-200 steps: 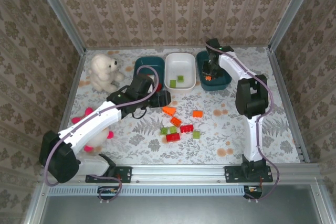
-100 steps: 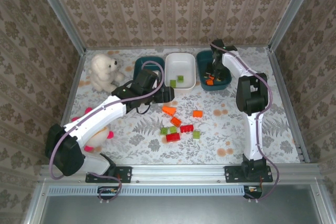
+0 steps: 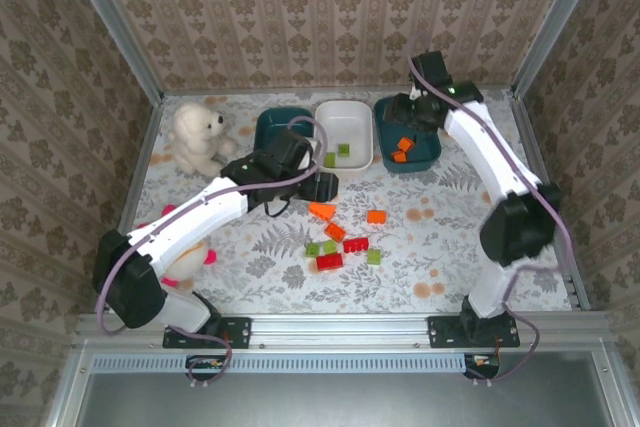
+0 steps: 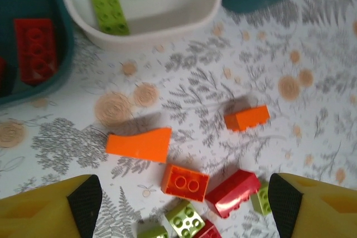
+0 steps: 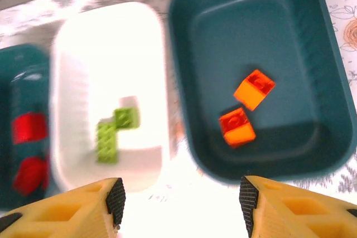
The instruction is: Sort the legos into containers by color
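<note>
**Overhead:** The left tool (image 3: pixel 320 185) hangs well above the flowered counter (image 3: pixel 450 247), at the far edge of a loose cluster of bricks (image 3: pixel 340 242). The cluster is an orange wedge (image 3: pixel 322 210), two more orange pieces, two red and a few light green. Three tubs stand in a row at the far side. The left teal tub (image 3: pixel 265 122) is partly covered by the arm. The white tub (image 3: pixel 345 104) holds two green bricks (image 3: pixel 344 150), and the right teal tub (image 3: pixel 432 155) holds two orange bricks (image 3: pixel 404 144). The right tool (image 3: pixel 415 112) hovers above the far end of that right tub. A white plush bear (image 3: pixel 197 137) sits left of the tubs, and a pink plush toy (image 3: pixel 185 257) lies half under the left arm.

**Left wrist:** The left tool's (image 4: pixel 183 193) yellow fingers (image 4: pixel 83 199) stand wide apart with nothing gripped. On the counter below and between them lie the orange wedge (image 4: pixel 139 144), an orange brick (image 4: pixel 185 182), a red brick (image 4: pixel 233 192) and green ones. Another orange brick (image 4: pixel 247 117) lies a little apart. Beyond them, a red brick (image 4: pixel 34 48) rests in the left teal tub.

**Right wrist:** In this blurred view the right tool (image 5: pixel 181 199) is parted and empty above the tubs. Two orange bricks (image 5: pixel 236 127) lie touching in the right teal tub (image 5: pixel 184 54). The green pair sits in the white tub and two red bricks in the left one.
</note>
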Action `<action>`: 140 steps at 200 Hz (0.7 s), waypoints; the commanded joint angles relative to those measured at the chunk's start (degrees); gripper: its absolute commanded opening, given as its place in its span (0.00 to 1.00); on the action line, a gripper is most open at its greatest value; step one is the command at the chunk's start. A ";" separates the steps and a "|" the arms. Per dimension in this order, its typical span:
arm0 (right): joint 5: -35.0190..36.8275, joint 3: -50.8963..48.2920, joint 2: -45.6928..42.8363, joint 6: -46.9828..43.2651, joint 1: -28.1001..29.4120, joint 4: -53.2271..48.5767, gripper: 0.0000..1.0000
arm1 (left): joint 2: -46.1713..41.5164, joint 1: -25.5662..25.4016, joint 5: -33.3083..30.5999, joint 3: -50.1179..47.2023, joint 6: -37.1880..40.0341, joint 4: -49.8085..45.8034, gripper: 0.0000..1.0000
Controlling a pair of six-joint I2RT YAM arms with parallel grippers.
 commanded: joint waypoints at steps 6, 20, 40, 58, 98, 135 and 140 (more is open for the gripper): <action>-1.78 -18.98 -15.42 2.28 3.39 6.40 0.61 | 3.85 -5.07 2.76 1.95 8.86 -3.77 0.80; -3.57 -28.31 -23.98 4.05 4.71 7.02 0.62 | 5.81 -8.78 2.44 2.13 15.78 -3.87 0.80; -4.35 -38.04 -34.72 6.54 5.99 4.01 0.63 | 8.69 -13.11 1.30 2.24 26.35 -2.89 0.81; -6.98 -43.41 -43.64 8.74 6.01 0.65 0.65 | 12.68 -13.93 1.17 4.22 31.52 -2.89 0.81; -13.25 -47.75 -57.04 13.80 6.09 -4.52 0.76 | 21.32 -14.62 0.24 9.08 39.99 -3.43 0.77; -14.98 -45.93 -61.25 14.93 6.06 -8.13 0.83 | 25.58 -15.79 0.70 10.66 44.19 -4.65 0.71; -14.91 -45.15 -61.36 14.57 6.05 -8.72 0.84 | 26.02 -16.02 0.98 10.79 44.49 -4.79 0.70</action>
